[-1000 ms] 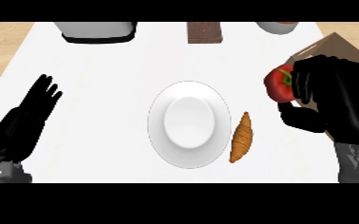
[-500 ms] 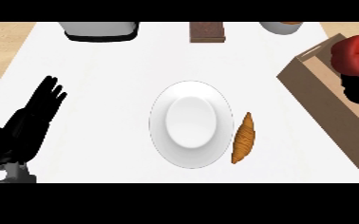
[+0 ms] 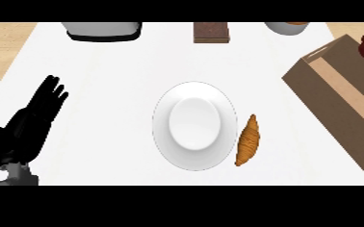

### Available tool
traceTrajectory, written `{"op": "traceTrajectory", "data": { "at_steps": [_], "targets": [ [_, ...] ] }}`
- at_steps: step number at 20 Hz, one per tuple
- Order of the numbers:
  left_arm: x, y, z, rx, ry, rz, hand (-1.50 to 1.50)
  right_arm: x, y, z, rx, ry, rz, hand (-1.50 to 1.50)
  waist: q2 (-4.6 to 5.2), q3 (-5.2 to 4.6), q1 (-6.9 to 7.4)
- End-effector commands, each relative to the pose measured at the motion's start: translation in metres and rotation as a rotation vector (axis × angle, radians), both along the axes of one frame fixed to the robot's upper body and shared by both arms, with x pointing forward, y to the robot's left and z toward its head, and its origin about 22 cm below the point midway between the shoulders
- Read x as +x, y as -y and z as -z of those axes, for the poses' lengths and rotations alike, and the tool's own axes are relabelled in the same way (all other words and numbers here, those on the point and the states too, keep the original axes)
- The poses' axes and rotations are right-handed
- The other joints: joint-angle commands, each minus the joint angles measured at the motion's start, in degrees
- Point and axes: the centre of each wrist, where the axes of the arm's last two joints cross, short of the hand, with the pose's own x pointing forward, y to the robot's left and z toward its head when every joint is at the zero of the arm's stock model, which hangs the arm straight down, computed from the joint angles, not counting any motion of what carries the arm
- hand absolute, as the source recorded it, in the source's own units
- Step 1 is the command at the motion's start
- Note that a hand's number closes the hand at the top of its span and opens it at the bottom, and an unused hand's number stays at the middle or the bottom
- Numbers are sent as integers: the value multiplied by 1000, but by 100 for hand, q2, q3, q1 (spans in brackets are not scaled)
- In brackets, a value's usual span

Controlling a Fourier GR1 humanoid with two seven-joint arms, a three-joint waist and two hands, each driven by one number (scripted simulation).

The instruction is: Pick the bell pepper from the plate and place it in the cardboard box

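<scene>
The left hand (image 3: 34, 120) shows at the lower left of the frame, black and matte, with its fingers (image 3: 51, 92) straight and held close together, pointing toward the upper right. It holds nothing and touches nothing that can be seen; it rests over the white counter (image 3: 113, 77), well apart from the plate (image 3: 165, 139). Its grey wrist sits at the very bottom left corner.

The right hand does not appear anywhere in the frame, so the state of its fingers cannot be told.

The plate lies in the middle of the frame, a smooth, glossy white round with a shallow oval well at its centre and nothing on it. Just beside its right rim lies a croissant (image 3: 247, 140), golden brown, ridged and tapering to both ends, set lengthwise and slightly tilted.

The cardboard box (image 3: 328, 89) fills the right edge, plain brown with a lighter tan strip along its inner flap, standing at an angle. At the far right edge, above the box's upper corner, a small dark reddish sliver (image 3: 361, 45) shows; it may be the bell pepper, but too little is in view to be sure.

Along the top edge stand a grey rounded appliance (image 3: 103, 30) at upper left, a dark brown block (image 3: 212, 32) at centre, and a grey cup (image 3: 286, 27) to its right.
</scene>
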Motion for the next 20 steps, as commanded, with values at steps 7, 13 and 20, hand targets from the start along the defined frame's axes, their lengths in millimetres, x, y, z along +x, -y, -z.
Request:
{"op": "traceTrajectory", "data": {
  "at_steps": [7,13,20],
  "targets": [
    [11,-7,11,-9,7,-9,0,22,40,71,50,-49,-40,150,3,-2,-7],
    [14,-1,-11,7,13,-3,0,24,78,126,197,-244,34,150,14,3,14],
    [9,0,-4,-4,-14,0,0,23,102,141,271,-261,-30,-150,0,0,-10]
  ]
}}
